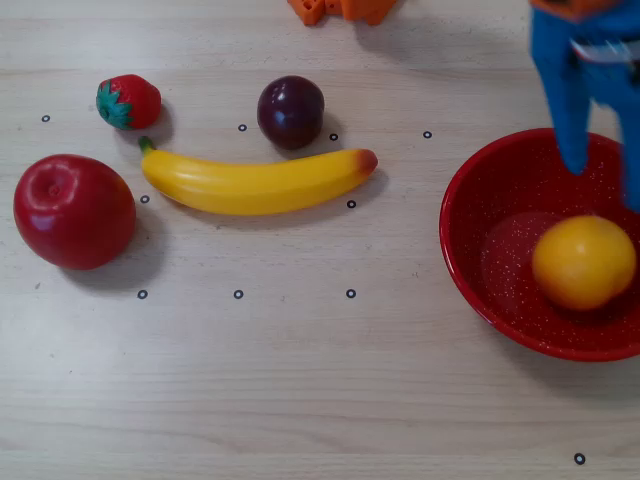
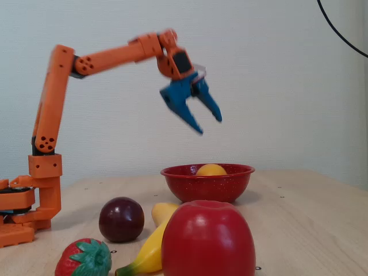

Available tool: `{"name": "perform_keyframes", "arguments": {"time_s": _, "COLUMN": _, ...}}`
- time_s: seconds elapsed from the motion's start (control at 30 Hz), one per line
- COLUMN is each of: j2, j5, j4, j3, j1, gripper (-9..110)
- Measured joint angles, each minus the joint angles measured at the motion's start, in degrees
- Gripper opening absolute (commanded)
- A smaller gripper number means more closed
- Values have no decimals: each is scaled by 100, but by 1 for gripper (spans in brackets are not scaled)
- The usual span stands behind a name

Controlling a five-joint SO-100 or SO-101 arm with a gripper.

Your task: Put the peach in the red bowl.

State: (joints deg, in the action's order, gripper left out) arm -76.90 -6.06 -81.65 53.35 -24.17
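Observation:
The orange-yellow peach [image 1: 583, 262] lies inside the red speckled bowl [image 1: 480, 210] at the right of the overhead view. In the fixed view only the peach's top [image 2: 211, 169] shows above the bowl's rim [image 2: 190, 171]. My blue gripper [image 2: 209, 124] hangs open and empty well above the bowl, its fingers spread and pointing down. In the overhead view the gripper [image 1: 603, 185] enters from the top right, over the bowl's far side.
A red apple [image 1: 73, 211], a strawberry [image 1: 128, 101], a banana [image 1: 255, 182] and a dark plum [image 1: 290, 111] lie on the wooden table left of the bowl. The orange arm's base [image 2: 23, 207] stands at the left in the fixed view.

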Motion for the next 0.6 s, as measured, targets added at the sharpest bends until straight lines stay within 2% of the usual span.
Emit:
{"name": "perform_keyframes", "arguments": {"time_s": 0.1, "j2": -738, "j5": 62, "j4": 0, "j3": 580, "j1": 325, "gripper": 0}}
{"name": "perform_keyframes", "arguments": {"time_s": 0.37, "j2": -2522, "j5": 141, "j4": -149, "j3": 2206, "j1": 712, "gripper": 0}}
{"name": "perform_keyframes", "arguments": {"time_s": 0.6, "j2": -4658, "j5": 167, "j4": 413, "j3": 4482, "j1": 1160, "gripper": 0}}
